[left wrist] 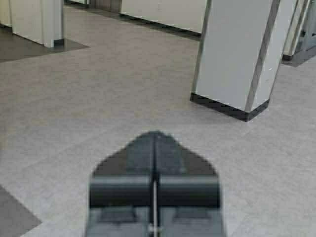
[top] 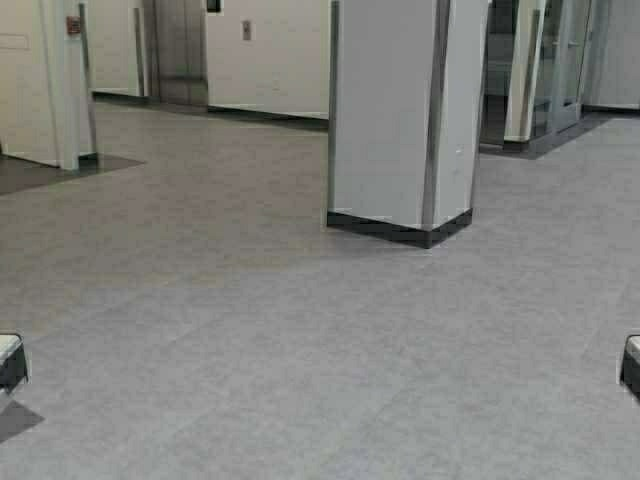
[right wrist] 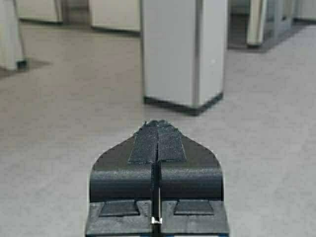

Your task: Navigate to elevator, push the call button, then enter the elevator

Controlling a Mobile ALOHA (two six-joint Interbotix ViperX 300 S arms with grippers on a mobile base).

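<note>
Elevator (top: 180, 50) far ahead, toward robot's left — steel doors in white wall. Call button (top: 246, 30) just right of doors, well beyond reach. White pillar (top: 395, 115) stands ahead-right. Left gripper (left wrist: 155, 136) nearer side; right gripper (right wrist: 157, 124) — both clenched, empty.

Tall brushed-steel elevator doors (top: 180, 50): top cut off by the frame edge.
Small grey call-button plate (top: 246, 30): too small to show its button.
White square pillar (top: 400, 110): top cut off.
</note>
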